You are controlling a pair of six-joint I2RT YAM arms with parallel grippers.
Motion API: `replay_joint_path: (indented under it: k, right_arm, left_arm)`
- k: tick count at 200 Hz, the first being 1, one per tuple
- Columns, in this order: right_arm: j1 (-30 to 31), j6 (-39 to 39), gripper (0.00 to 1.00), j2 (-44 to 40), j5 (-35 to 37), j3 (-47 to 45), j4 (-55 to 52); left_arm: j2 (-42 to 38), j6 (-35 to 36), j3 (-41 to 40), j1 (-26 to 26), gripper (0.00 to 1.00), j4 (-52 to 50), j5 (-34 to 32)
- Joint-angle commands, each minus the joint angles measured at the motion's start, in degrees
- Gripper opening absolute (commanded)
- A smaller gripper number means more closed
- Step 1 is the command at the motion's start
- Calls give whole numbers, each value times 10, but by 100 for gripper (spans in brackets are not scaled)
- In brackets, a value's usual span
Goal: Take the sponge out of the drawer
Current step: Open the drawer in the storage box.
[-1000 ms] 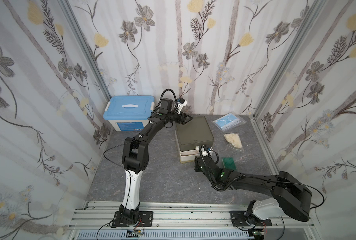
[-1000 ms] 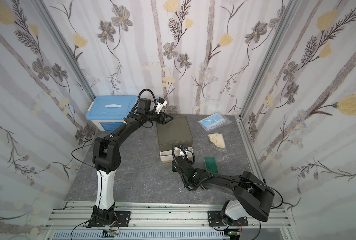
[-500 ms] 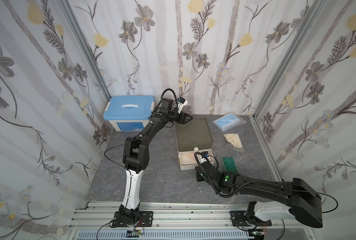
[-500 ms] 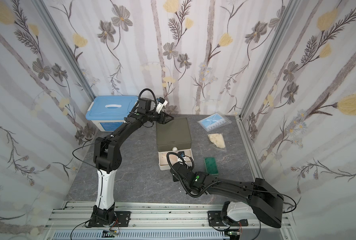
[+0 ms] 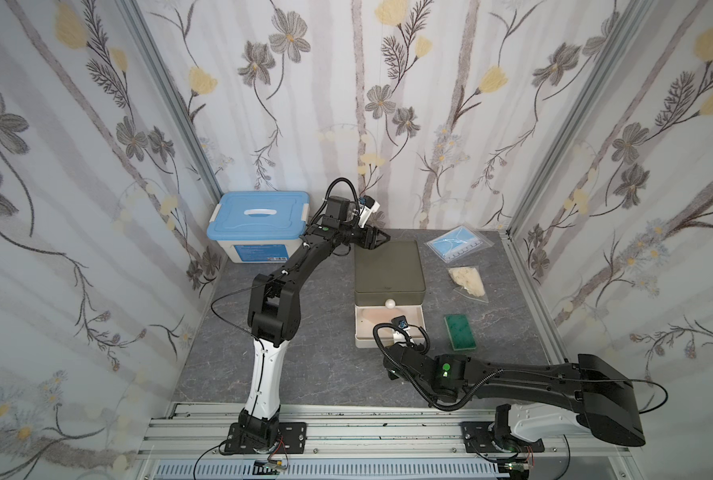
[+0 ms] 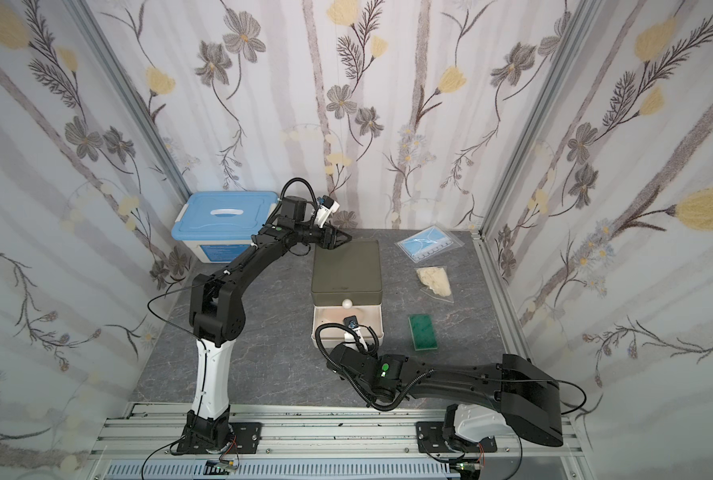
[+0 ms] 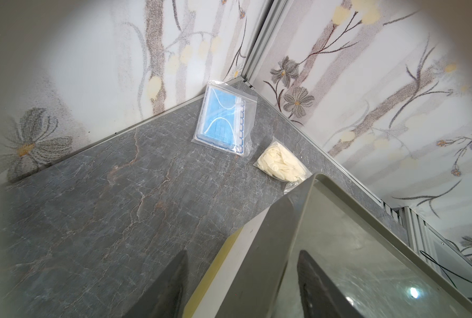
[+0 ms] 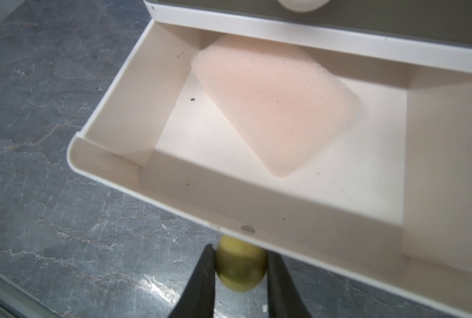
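A pale pink sponge (image 8: 276,110) lies slantwise inside the open cream drawer (image 8: 105,162), the bottom one of a small olive-topped cabinet (image 5: 388,266). In both top views the drawer (image 5: 361,340) stands pulled out toward the front. My right gripper (image 8: 240,252) is shut on the drawer's yellow-green knob (image 8: 240,268), just outside its front wall. At the cabinet's far left corner, my left gripper (image 5: 377,240) stands open against the cabinet. In the left wrist view its fingers (image 7: 174,280) straddle that corner's edge.
A green sponge (image 5: 459,331) lies on the table right of the drawer. Behind it are a bag of pale gloves (image 5: 467,280) and a bag of blue masks (image 5: 456,245). A blue-lidded box (image 5: 259,224) stands at the back left. Walls close three sides.
The drawer has slid from nearly closed to well open, drawn by my right gripper as that arm pulled back toward the front. The left arm has stayed put.
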Motion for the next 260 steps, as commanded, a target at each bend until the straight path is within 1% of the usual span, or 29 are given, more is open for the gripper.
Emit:
replay_joint_path:
  k: [1,71,77,81,84,87,95,105,127,174,191,214,226,229,240,260]
  right_arm:
    - [13,14,4,2,-56,8,-90]
    - [42,40,4,9,-46,20,-128]
    - [43,42,8,8,-42,22,-133]
    - [44,44,13,7,-40,23,-136]
    - [44,44,20,5,-40,23,-137]
    - [44,44,23,4,-39,23,-138]
    - [45,41,27,-1,-41,24,-139]
    - [44,36,35,-8,-45,26,-140]
    - [44,26,42,-20,-52,40,-161]
    - [40,22,44,-8,-57,40,-159]
    - [47,22,44,-29,-57,49,-175]
    - [50,13,44,-75,-65,78,-232]
    - [51,-4,44,-107,-62,98,-267]
    - [50,-9,44,-115,-58,120,-277]
    - [45,-40,44,-137,-44,149,-308]
    - [-2,-115,45,-145,-60,182,-339]
  left_arm:
    - [8,3,3,1,64,-38,-7]
    - [11,3,8,1,64,-39,-5]
    - [12,3,9,1,64,-39,-6]
    - [12,2,9,1,64,-39,-5]
    - [13,2,9,1,64,-39,-5]
    - [13,2,9,0,64,-39,-4]
    - [14,1,10,1,64,-39,-4]
    - [15,1,11,0,64,-39,-3]
    - [18,0,14,1,64,-39,-3]
    - [20,-1,14,0,64,-39,-1]
    - [18,8,14,1,64,-47,-5]
    - [18,10,14,1,64,-47,-5]
    - [18,8,13,1,64,-46,-4]
    - [19,7,12,1,64,-45,-3]
    - [20,5,10,0,64,-40,-3]
    - [23,-1,10,-2,64,-33,-1]
